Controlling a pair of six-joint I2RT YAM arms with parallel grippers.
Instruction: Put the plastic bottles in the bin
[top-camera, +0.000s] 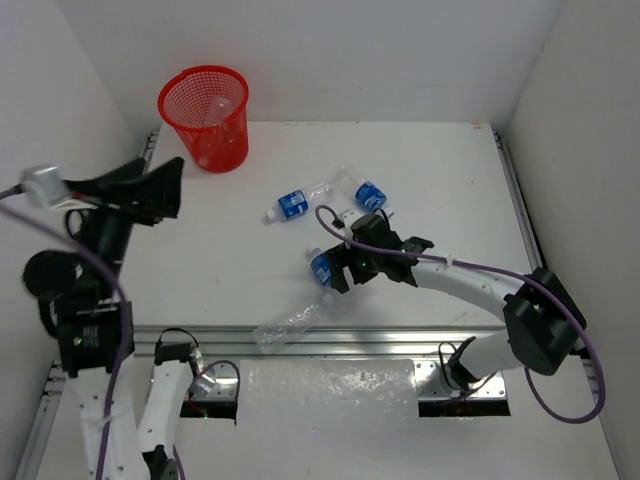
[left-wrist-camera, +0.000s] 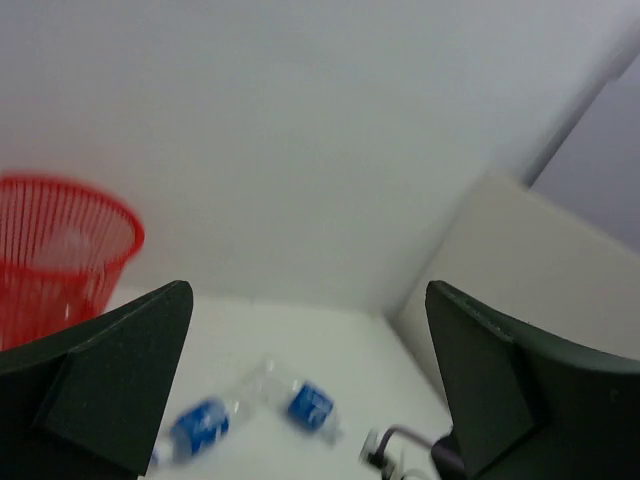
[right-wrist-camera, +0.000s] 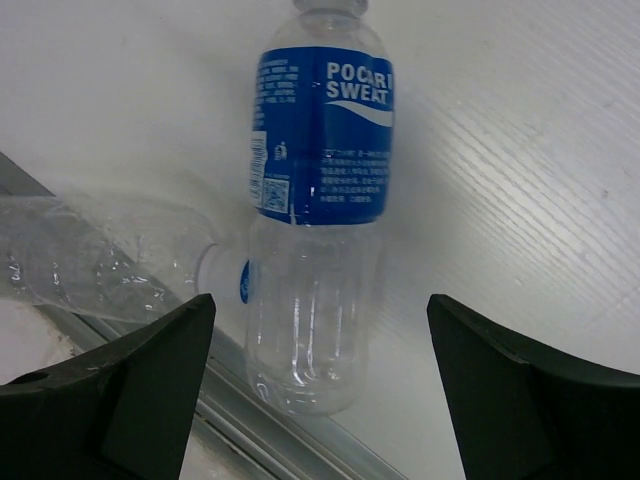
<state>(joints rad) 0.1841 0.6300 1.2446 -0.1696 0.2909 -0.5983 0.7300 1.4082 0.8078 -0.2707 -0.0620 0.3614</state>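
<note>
Your right gripper (right-wrist-camera: 318, 310) hangs with fingers spread over the blue-labelled bottle (right-wrist-camera: 320, 150) lying on the table (right-wrist-camera: 520, 150), apparently lined up to clamp it, while your left gripper (left-wrist-camera: 308, 290), also spread and empty, hovers near the bin (top-camera: 203, 135).

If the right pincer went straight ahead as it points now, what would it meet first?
Most likely the blue-labelled bottle, which lies centred ahead of the open right pincer. The crushed clear bottle sits off to one side of that line.

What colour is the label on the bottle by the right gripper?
Blue label with white letters, clearest in the right wrist view.
</note>
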